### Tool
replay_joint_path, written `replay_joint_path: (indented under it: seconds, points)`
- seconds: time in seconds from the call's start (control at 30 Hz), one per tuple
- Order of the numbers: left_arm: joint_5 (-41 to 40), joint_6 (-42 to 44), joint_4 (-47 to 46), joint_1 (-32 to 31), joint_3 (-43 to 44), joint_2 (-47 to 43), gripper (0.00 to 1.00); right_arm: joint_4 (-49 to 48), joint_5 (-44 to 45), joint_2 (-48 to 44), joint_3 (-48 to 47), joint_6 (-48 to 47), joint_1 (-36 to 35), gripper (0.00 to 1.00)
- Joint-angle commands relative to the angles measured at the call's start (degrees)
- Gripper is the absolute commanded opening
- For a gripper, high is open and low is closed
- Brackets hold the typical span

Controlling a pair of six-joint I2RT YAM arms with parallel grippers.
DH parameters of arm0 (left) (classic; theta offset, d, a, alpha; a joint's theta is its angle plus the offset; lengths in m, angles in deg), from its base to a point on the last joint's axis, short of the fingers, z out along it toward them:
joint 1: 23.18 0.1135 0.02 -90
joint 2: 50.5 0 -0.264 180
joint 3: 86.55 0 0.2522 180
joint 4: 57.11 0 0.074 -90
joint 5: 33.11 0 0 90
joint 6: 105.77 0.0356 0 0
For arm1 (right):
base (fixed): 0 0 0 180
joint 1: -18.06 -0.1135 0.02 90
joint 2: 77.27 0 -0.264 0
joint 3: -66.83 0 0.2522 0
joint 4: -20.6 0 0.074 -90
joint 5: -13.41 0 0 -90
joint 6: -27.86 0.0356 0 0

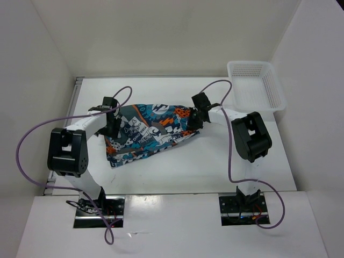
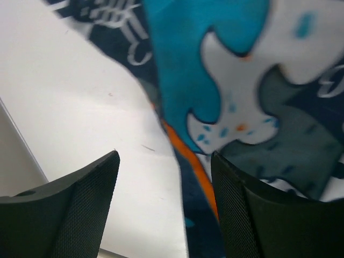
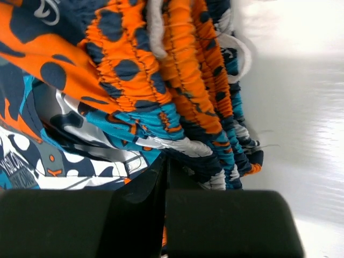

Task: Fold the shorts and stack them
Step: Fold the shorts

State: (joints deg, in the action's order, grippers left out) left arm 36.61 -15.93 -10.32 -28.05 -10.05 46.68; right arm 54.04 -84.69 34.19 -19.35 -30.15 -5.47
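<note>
Two claws meet your shorts (image 1: pixel 148 131), which lie crumpled in the middle of the counter (image 1: pixel 215 166). Your left claw (image 2: pixel 164 156) stands apart over their left edge. Your right claw (image 3: pixel 165 161) is pinched together on the gathered waistband (image 3: pixel 183 80).

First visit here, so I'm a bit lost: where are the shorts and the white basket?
shorts (image 1: pixel 145 134), top view, middle of the printed fabric.
white basket (image 1: pixel 257 86), top view, its bare mesh floor.
</note>
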Motion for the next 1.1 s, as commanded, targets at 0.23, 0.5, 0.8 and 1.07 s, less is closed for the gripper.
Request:
replay_joint_path:
  seconds: [0.23,0.5,0.8,1.07]
  points:
    - [4.3,0.2,2.7,1.7,1.9,-5.8,0.76,-2.7,7.9,-16.7,6.0,4.3,2.2,0.75]
    - [1.6,0.2,-1.1,2.2,9.2,-3.3,0.81,-2.7,11.1,-15.9,10.1,6.7,6.4,0.99]
    - [5.0,0.2,-4.7,2.9,20.0,10.6,0.86,-7.9,3.2,-7.7,9.0,8.4,7.4,0.98]
    - [4.3,0.2,-7.7,5.3,24.8,17.0,0.82,-9.1,2.0,-3.2,9.0,10.0,8.0,0.43]
